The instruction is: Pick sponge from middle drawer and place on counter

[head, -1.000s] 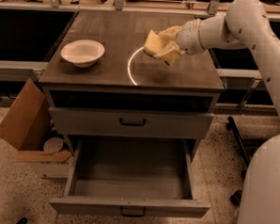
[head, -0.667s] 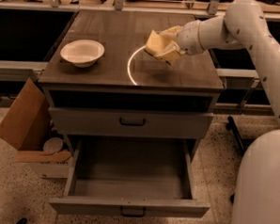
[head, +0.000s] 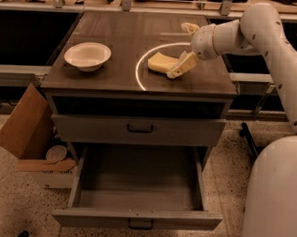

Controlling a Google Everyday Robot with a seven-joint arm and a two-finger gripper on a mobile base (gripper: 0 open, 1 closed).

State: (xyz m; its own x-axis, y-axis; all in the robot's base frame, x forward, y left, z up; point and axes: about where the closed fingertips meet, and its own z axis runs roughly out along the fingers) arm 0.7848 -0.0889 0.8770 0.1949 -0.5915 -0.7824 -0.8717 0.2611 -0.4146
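Observation:
The pale yellow sponge (head: 160,62) lies flat on the dark counter (head: 118,31), inside the white arc (head: 139,65), right of centre. My gripper (head: 186,46) hangs just right of the sponge and is open. Its near finger (head: 182,65) rests against the sponge's right end, and its far finger (head: 189,27) is well behind it. The middle drawer (head: 139,192) is pulled out at the bottom front, and its grey floor is bare.
A round white bowl (head: 87,55) sits on the counter's left side. A shut grey drawer front (head: 138,129) with a black handle is above the open drawer. A cardboard box (head: 25,129) leans on the floor at left. My white base (head: 276,197) fills the lower right.
The gripper was shut on the sponge and held it above the counter. Now the sponge lies on the counter and the fingers have opened.

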